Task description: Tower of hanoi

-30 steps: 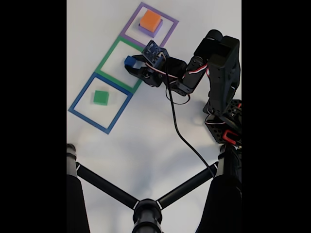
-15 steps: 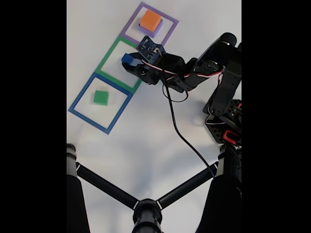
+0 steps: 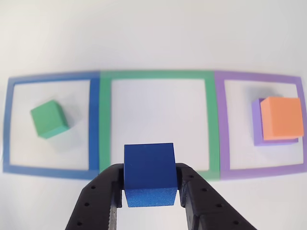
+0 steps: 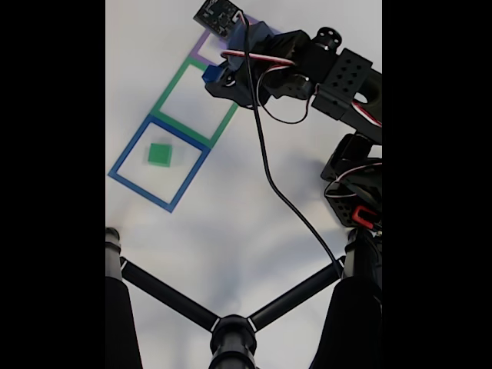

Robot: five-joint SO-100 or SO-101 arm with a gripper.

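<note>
A: While the jaws (image 3: 148,191) stay out of the squares, what do they carry?

B: They are clenched on a blue cube (image 3: 149,174), one black finger (image 3: 106,194) pressed to each side. In the other view the cube sits square to the camera, top face flat, front face finely grainy like foam. It has no long axis; every edge looks alike.

A: Where is it over the counter (image 3: 153,38)?

B: Held in front of the near edge of the green square outline (image 3: 158,76), the middle one of three. In the fixed view the blue cube (image 4: 209,74) shows at the far corner of that green square outline (image 4: 165,98), lifted above the white surface.

A: And the other pieces?

B: A green cube (image 3: 48,119) lies inside the blue square outline (image 3: 48,79) on the left of the other view, turned so a corner points towards the camera. On the right, inside the purple square outline (image 3: 259,76), an orange cube (image 3: 282,119) rests on a flatter purple block (image 3: 257,124), their edges roughly parallel with the frame.

A: Materials?

B: The cubes look matte; the fingers are black plastic with small round holes. The outlines are flat coloured bands on white.

A: Any writing?

B: None that I can read. A black cable (image 4: 269,177) runs from the arm (image 4: 338,77) across the counter.
</note>
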